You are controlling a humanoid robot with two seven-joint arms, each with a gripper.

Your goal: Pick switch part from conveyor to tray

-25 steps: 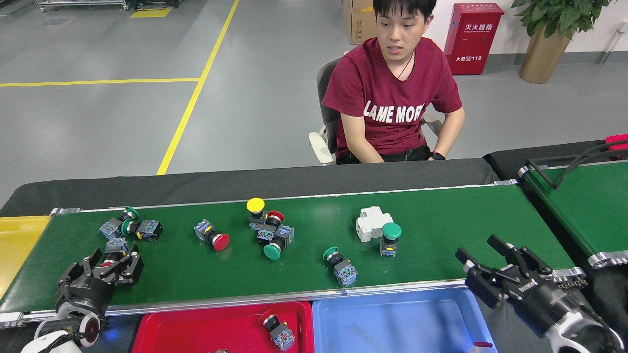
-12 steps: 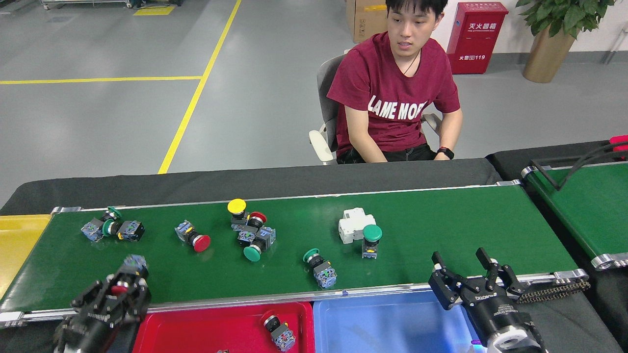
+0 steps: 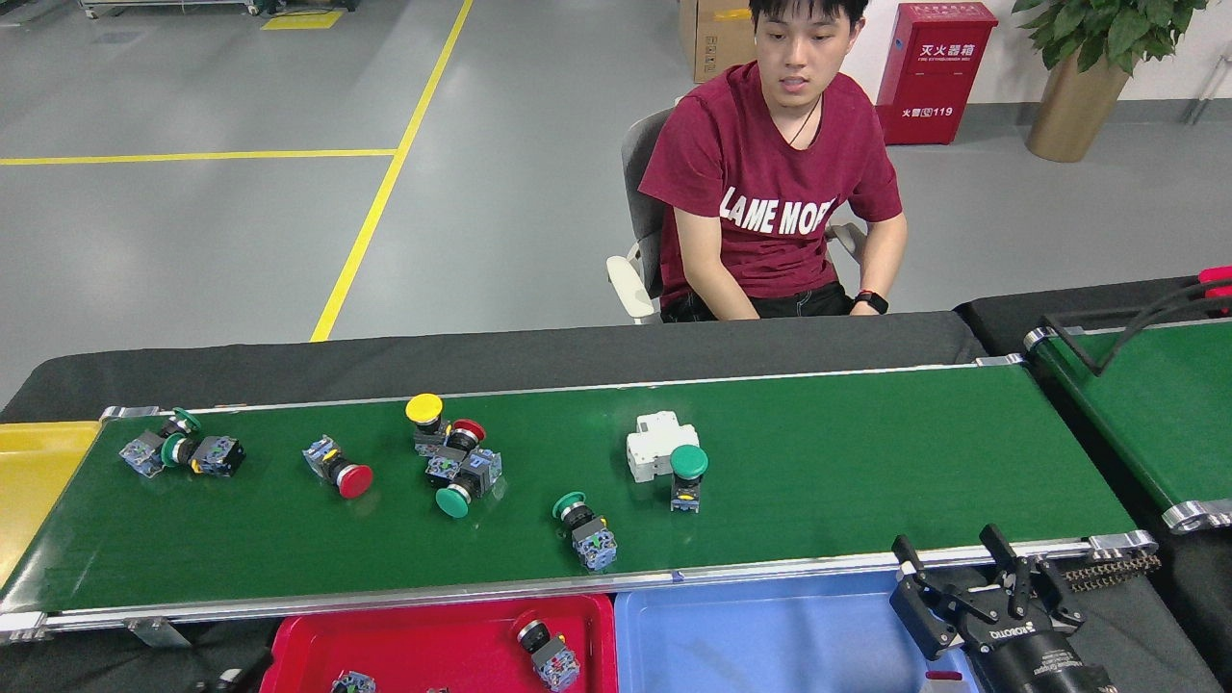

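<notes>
Sorting is under way but far from finished: most switch parts still lie on the conveyor, the long dark-green belt on the table, while only a few have reached a tray.

At the far left, the corner of a yellow tray shows nothing inside as far as can be seen. On the belt beside it sits a pair of green-capped switch parts, then a red-capped switch part lying on its side. Next comes a tight cluster of a yellow-capped, a red-capped and a green-capped unit, touching one another. Nearer the front rail lies a tipped green-capped switch part, and just beyond it an upright green push-button stands against a white breaker-like block.

Below the belt, the red tray holds a red-capped switch part and another piece cut off at the bottom edge. The blue tray beside it shows only a small red item at its lower right.

The left gripper is out of view. The right gripper hangs over the blue tray's right end, fingers spread and carrying nothing.

A person in a maroon shirt sits behind the table.
</notes>
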